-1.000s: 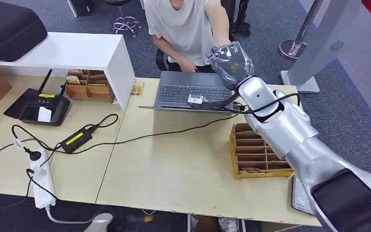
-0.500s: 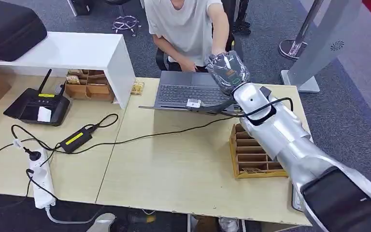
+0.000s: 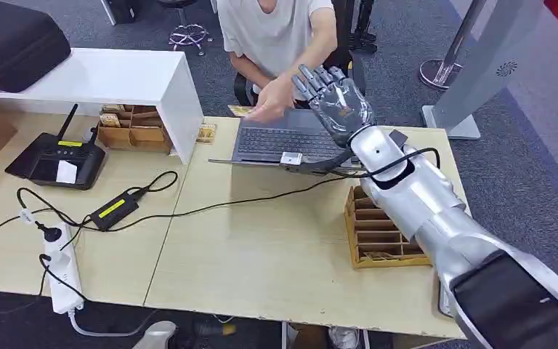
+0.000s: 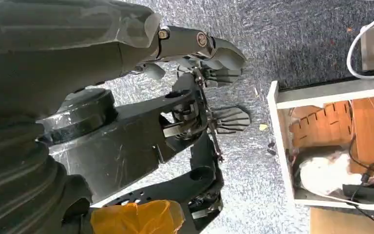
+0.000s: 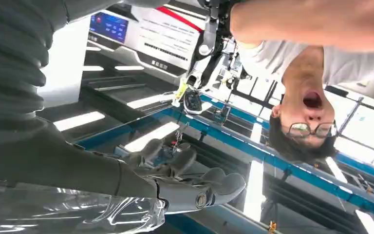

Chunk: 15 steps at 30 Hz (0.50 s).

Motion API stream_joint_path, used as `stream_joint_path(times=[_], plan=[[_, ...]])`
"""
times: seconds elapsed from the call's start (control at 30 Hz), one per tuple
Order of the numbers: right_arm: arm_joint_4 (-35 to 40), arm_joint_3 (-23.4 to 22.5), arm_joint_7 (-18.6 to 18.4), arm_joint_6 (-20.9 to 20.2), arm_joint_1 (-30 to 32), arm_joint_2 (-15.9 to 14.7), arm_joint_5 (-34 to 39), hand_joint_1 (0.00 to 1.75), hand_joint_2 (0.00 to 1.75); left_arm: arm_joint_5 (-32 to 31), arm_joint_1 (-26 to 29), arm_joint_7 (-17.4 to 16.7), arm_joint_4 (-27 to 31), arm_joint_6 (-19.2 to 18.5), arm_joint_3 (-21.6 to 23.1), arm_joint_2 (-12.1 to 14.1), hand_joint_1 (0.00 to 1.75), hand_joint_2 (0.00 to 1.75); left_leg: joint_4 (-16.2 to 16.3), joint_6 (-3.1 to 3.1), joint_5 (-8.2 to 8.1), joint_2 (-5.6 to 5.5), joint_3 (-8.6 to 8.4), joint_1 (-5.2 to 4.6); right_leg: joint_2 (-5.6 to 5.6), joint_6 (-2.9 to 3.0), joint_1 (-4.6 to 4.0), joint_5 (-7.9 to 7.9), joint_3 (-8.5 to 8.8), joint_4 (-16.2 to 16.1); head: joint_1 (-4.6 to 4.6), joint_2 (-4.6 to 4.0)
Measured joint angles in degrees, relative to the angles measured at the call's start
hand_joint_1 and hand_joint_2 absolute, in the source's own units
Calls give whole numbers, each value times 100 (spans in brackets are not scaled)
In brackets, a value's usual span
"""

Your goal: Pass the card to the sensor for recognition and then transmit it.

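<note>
One hand matters here: my right hand [image 3: 336,102] is raised over the laptop [image 3: 285,139], fingers spread and empty. I see the card [image 3: 240,110] in the person's hand [image 3: 270,100], just beside mine. My left hand [image 4: 195,92] hangs open above the floor.

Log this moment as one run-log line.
right hand: raised over laptop, fingers spread, empty | card: in person's hand | left hand: hanging, holds nothing

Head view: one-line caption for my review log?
Right hand raised open above the laptop as a person's hand draws away.
</note>
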<state>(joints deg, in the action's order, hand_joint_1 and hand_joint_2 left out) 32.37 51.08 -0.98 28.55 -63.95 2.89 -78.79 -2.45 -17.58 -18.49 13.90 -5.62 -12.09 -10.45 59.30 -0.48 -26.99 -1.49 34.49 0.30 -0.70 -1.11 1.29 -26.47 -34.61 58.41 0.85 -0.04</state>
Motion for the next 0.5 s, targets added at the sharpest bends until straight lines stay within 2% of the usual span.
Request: stream_joint_path(times=[0.37, 0.5], plan=[[483, -230, 262, 291, 210, -166, 345, 0, 175, 98, 2, 13, -2, 48, -2, 4, 0, 175, 0, 0, -1, 7, -1, 0, -7, 0, 0, 0, -3, -1, -2, 0], [1076, -367, 352, 522, 583, -424, 566, 0, 175, 157, 30, 142, -11, 44, -2, 44, 0, 175, 0, 0, -1, 5, 0, 1, -4, 0, -2, 0, -2, -2, 0, 0]])
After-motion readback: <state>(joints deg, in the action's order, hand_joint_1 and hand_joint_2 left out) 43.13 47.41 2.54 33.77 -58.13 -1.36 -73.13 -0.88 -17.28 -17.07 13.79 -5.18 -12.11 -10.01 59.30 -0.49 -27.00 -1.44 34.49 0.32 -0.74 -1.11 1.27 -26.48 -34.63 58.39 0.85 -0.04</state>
